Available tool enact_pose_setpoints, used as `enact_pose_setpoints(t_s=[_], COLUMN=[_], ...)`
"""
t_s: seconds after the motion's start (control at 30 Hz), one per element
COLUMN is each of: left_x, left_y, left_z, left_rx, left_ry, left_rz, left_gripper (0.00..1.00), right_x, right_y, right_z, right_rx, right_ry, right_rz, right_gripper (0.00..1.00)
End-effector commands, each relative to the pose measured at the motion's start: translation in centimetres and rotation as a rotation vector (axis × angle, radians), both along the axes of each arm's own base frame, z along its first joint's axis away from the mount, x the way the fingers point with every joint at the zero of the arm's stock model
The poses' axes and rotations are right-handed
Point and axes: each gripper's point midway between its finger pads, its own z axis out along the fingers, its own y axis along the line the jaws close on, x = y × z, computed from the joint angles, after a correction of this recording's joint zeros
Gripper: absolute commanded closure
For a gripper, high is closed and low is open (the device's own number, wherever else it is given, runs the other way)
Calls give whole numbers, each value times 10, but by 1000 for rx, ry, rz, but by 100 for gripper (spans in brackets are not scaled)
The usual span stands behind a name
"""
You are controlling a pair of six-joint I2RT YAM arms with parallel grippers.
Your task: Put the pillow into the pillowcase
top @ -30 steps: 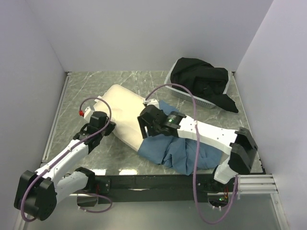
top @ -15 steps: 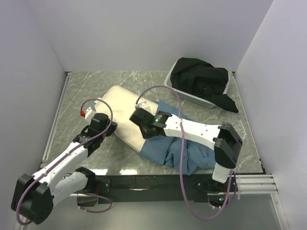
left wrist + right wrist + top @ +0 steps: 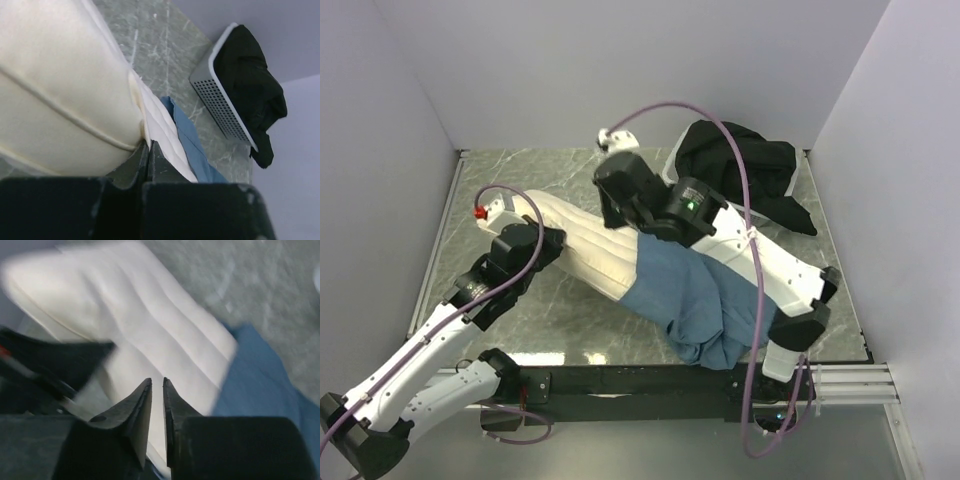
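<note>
One end of the pillow (image 3: pixel 585 245) is buried in the pillowcase (image 3: pixel 690 300) at mid-worktop (image 3: pixel 550 320); the folds hide how deep it goes. The left fingers (image 3: pixel 148 160) are clamped shut on its near-left seam. The right fingers (image 3: pixel 156 382) hang over it, a slit apart, and blur hides whether they pinch anything. Bare stone runs along the left edge. A basket (image 3: pixel 705 200) of black cloth (image 3: pixel 740 170) fills the far right corner.
</note>
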Motion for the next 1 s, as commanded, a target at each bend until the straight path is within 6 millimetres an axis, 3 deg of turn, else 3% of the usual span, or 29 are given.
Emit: enact_pose_setpoints(t_s=[0.0,0.03,0.07,0.1,0.17,0.2,0.3,0.4,0.5,0.67,0.77,0.97], left_x=[2,-2,-5,-11,-18,-21,-28,-31,-34,-37,-38,-39], left_y=[10,9,3,1,-3,1,3,1,-1,-4,-3,-2], left_z=[6,-20,-23,-54,-73,-92,-121,-140,-152,-159,-161,-159], left_rx=[-68,-92,-137,-134,-176,-157,-154,-156,-154,-153,-141,-143], left_ry=[-19,29,15,65,96,126,187,221,240,247,252,241], left_rz=[88,99,84,77,84,107,146,159,159,154,152,149], left_gripper=[99,99,99,99,99,99,99,99,99,99,99,99], right_x=[-18,-22,-28,-40,-48,-56,-61,-67,-74,-90,-92,-91], right_y=[-50,-56,-59,-65,-72,-80,-89,-86,-77,-53,-50,-72], right_z=[-83,-92,-101,-123,-143,-163,-190,-201,-209,-220,-238,-263], right_rx=[-158,-141,-111,-102,-86,-111,-116,-53,8,36,-15,-119], right_ry=[103,115,137,175,218,255,302,336,361,400,414,423], right_rz=[-81,-96,-109,-88,-119,-125,-193,-226,-240,-248,-298,-409], right_gripper=[71,67,66,64,63,63,62,59,52,51,51,51])
